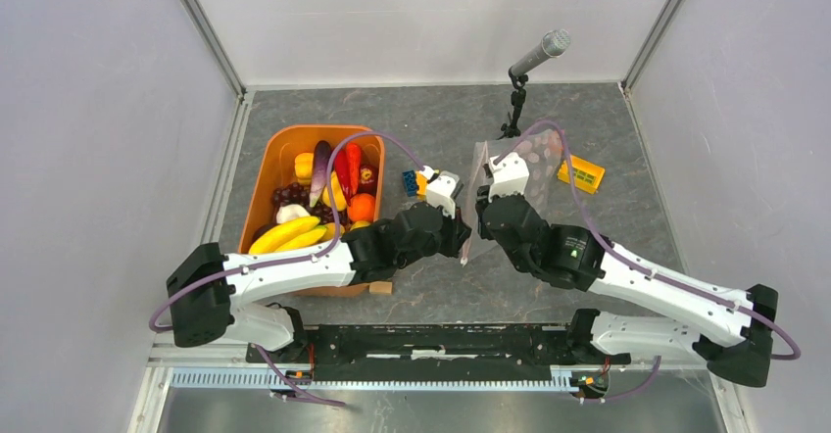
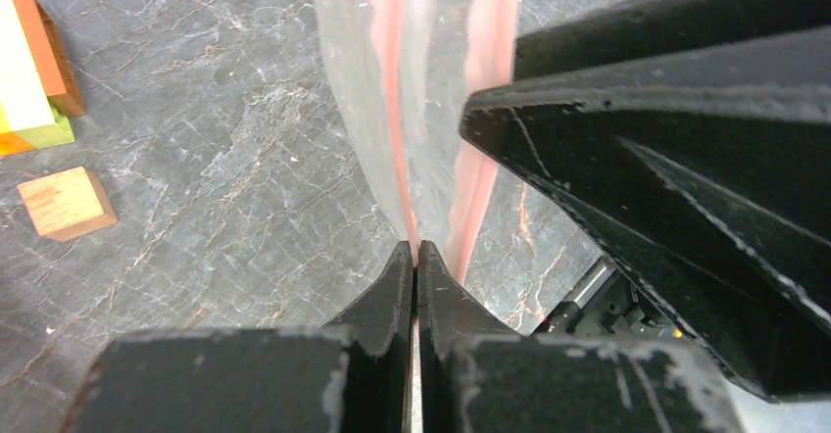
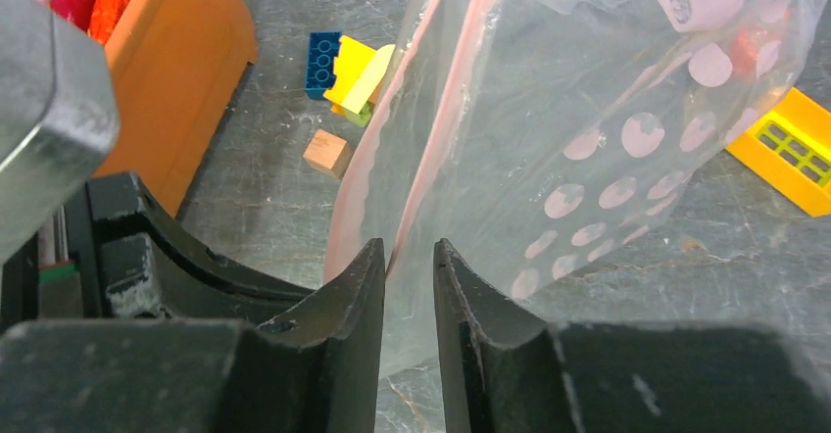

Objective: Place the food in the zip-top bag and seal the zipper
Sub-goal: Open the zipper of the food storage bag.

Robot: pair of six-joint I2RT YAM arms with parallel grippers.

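The zip-top bag (image 1: 529, 164) is clear with pink dots and is held up off the table between both grippers. My left gripper (image 2: 416, 252) is shut on the zipper (image 2: 392, 110), the pale pink strip along the bag's mouth. In the top view it (image 1: 459, 242) sits at the bag's near corner. My right gripper (image 3: 410, 257) has its jaws slightly apart around the bag (image 3: 588, 110) beside the pink strip (image 3: 441, 129). The slider is not visible. The food (image 1: 314, 198) lies in the orange tub (image 1: 260, 173): bananas, an aubergine, a carrot and an orange.
A microphone stand (image 1: 529, 71) rises at the back. A yellow block (image 1: 581, 172) lies right of the bag. Coloured building blocks (image 3: 343, 71) and a small wooden block (image 3: 326, 152) lie between the tub and the bag. Another wooden block (image 1: 380, 287) lies under the left arm.
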